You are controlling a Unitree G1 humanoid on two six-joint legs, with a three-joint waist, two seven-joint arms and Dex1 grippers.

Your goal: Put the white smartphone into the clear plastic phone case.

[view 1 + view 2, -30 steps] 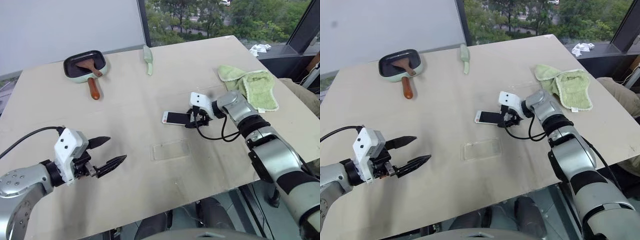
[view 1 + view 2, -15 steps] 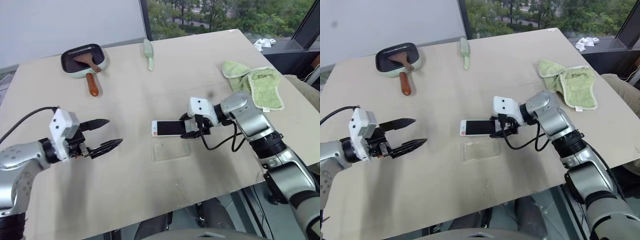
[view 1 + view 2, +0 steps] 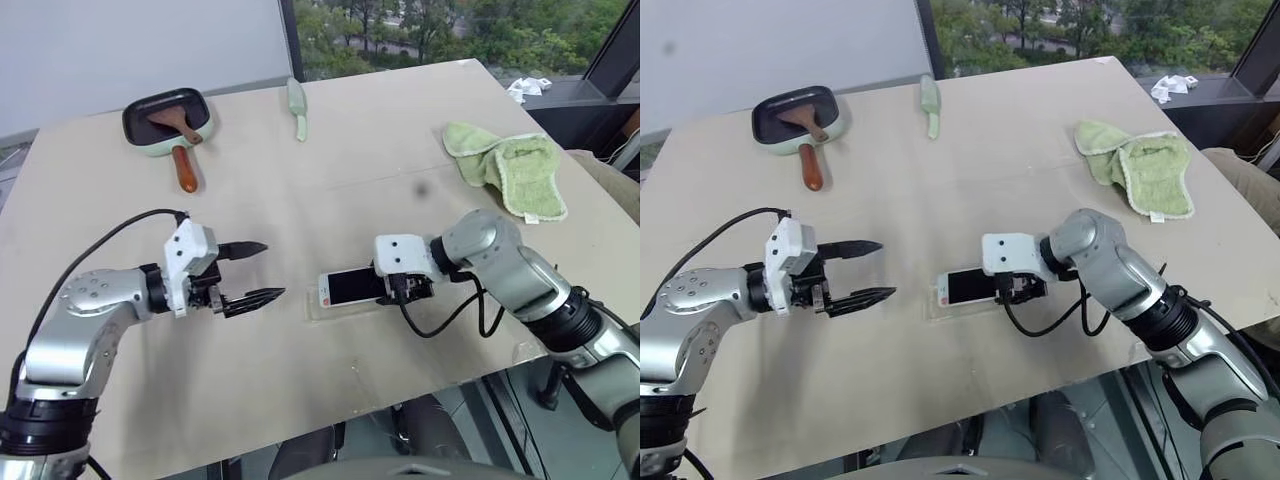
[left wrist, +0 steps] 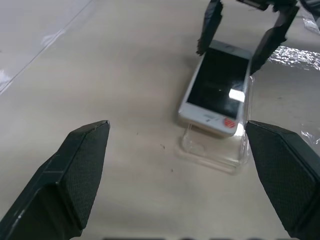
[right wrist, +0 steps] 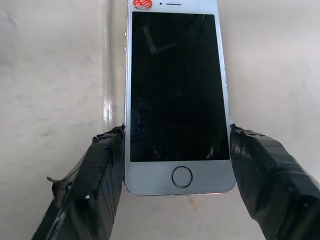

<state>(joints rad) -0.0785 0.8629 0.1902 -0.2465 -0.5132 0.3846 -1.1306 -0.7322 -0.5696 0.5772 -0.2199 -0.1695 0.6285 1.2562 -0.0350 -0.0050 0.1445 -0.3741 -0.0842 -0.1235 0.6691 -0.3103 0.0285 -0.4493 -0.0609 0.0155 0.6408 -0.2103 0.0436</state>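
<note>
- Right gripper clamps the white smartphone by its long edges, screen up, over the clear plastic phone case.
- Phone's long axis runs left-right, free end toward the wide-open, empty left gripper.

Smartphones: one white smartphone is counted.
Phone cases: one clear plastic phone case — transparent.
Pans: one pan is seen, wooden-handled, with one wooden utensil lying in it.
Green utensils: one.
Cloths: one green cloth — folded.
Pincers: two, the left pincer and the right pincer.
Tabletops: one.
</note>
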